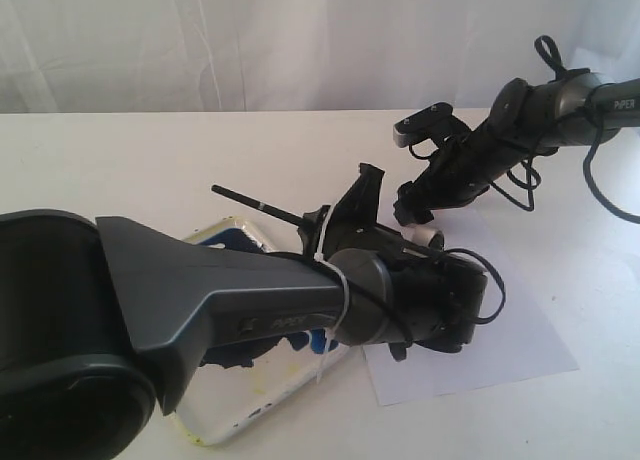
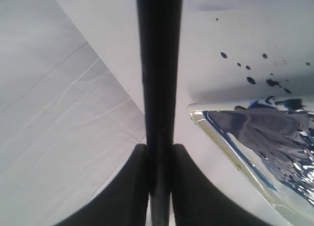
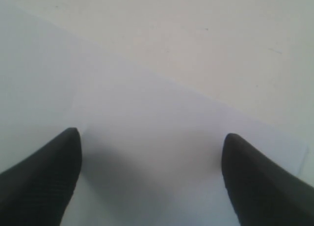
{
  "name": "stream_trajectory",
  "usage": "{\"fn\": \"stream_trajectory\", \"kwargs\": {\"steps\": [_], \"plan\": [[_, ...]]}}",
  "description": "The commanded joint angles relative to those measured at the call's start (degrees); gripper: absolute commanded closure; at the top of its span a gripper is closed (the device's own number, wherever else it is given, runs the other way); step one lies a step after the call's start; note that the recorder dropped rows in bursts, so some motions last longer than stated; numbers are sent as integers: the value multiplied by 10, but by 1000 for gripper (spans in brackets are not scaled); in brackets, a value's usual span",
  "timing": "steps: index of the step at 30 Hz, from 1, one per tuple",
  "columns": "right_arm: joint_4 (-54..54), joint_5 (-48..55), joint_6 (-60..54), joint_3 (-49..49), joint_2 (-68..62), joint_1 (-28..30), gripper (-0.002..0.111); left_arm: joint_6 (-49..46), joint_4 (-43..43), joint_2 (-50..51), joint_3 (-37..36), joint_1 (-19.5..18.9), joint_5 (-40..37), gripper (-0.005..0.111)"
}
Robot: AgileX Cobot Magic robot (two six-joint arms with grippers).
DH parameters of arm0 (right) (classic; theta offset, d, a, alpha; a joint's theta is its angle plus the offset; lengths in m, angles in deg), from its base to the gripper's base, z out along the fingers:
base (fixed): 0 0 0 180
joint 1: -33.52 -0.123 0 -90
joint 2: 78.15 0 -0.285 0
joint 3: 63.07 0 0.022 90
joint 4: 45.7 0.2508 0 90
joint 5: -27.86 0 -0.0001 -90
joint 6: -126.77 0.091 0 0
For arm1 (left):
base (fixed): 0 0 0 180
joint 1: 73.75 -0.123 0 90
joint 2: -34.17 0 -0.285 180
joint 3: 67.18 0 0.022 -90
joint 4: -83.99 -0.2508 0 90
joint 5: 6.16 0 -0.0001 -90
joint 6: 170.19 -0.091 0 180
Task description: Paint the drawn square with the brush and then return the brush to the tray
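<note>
Because the big left arm (image 1: 200,290) fills the outside view, the drawn square cannot be seen. The left hand (image 1: 345,215) is clenched on the brush (image 1: 255,202), whose stick points to 10 o'clock. The tray (image 1: 240,425) lies at 8 o'clock from that hand, the paper (image 1: 500,350) at 4 o'clock. The right hand (image 1: 412,208) hangs over the paper.

In the left wrist view, the fingers (image 2: 127,186) pinch the brush (image 2: 159,64), and the tray (image 2: 211,127) is just beside it.

In the right wrist view, the right hand (image 3: 149,137) is spread wide and holds nothing, above plain paper (image 3: 147,88). I think the left hand is nearer the tray, and the right hand nearer the paper.
</note>
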Motion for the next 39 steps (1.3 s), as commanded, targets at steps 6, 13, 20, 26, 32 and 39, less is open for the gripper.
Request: {"fn": "stream_trajectory", "kwargs": {"steps": [6,13,20,26,32,39], "plan": [[-19,14,-2,-4,-12,1,35,-22,12,-2,2,4,-57,107],[-19,14,-2,-4,-12,1,35,-23,23,-2,2,5,-57,107],[-19,14,-2,-4,-12,1,35,-23,52,-2,2,18,-57,107],[-19,14,-2,-4,-12,1,35,-25,51,-2,2,22,-57,107],[-19,14,-1,-4,-12,1,35,-25,51,-2,2,16,-57,107],[-19,15,-1,-4,-12,1,35,-26,46,-3,-14,16,-57,107]]}}
